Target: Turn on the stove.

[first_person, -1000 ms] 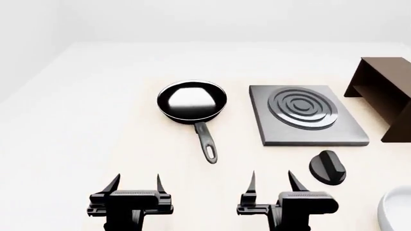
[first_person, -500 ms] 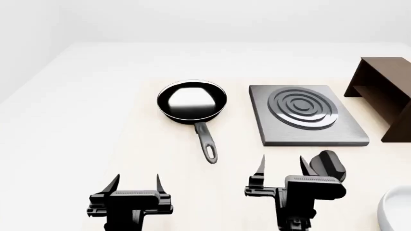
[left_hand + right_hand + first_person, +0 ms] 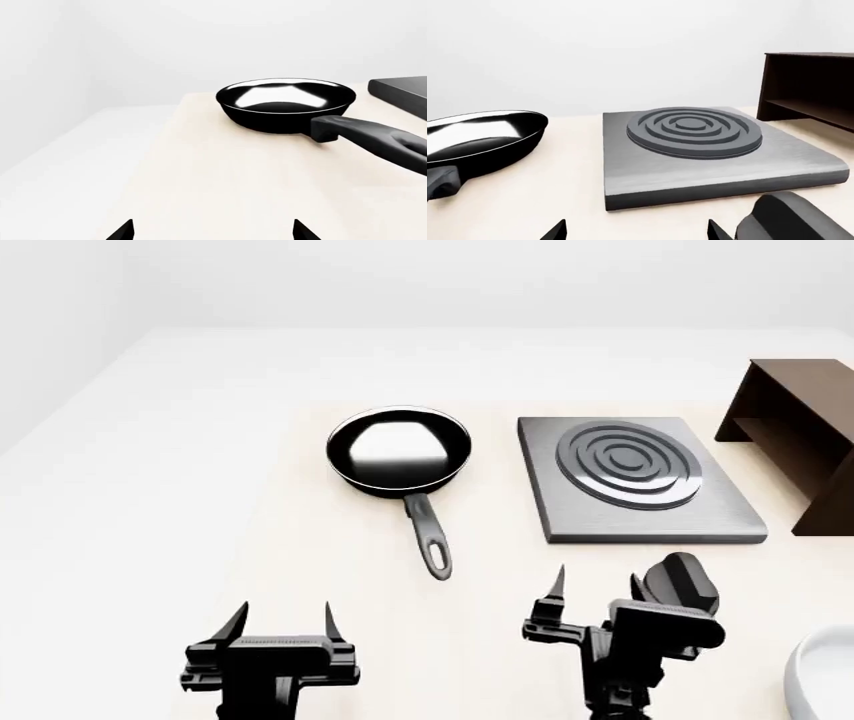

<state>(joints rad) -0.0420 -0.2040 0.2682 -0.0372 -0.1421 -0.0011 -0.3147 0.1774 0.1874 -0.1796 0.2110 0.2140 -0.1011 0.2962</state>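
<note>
So nearest the robot you've got both grippers hanging low over the pale bench (image 3: 360, 580). The left gripper (image 3: 286, 619) is released, fingers spread wide, nothing between them, and it's well apart from everything. In the left wrist view only its two fingertips (image 3: 123, 231) poke into frame, with bare benchtop between them.

The right gripper (image 3: 602, 595) is also released, jaws apart and holding nothing. It sits right up by the knob (image 3: 682, 587), the little black round one with the raised lever. From the head view its right finger overlaps the knob's left edge, but I can't tell whether it's actually touching. The right wrist view puts the knob (image 3: 790, 220) just off to the side of the finger gap, not between the tips.

Past the knob is the stove (image 3: 638, 478), a flat grey square plate with dark concentric rings, lying flat on the bench and separate from the knob. It fills the middle of the right wrist view (image 3: 707, 150).

Left of the stove sits the black frying pan (image 3: 399, 450), handle pointing back toward the robot. Farther off on the right is a dark brown wooden box (image 3: 795, 435), open side facing the stove. There's also a bit of something white and rounded (image 3: 817, 675) at the near right corner.
</note>
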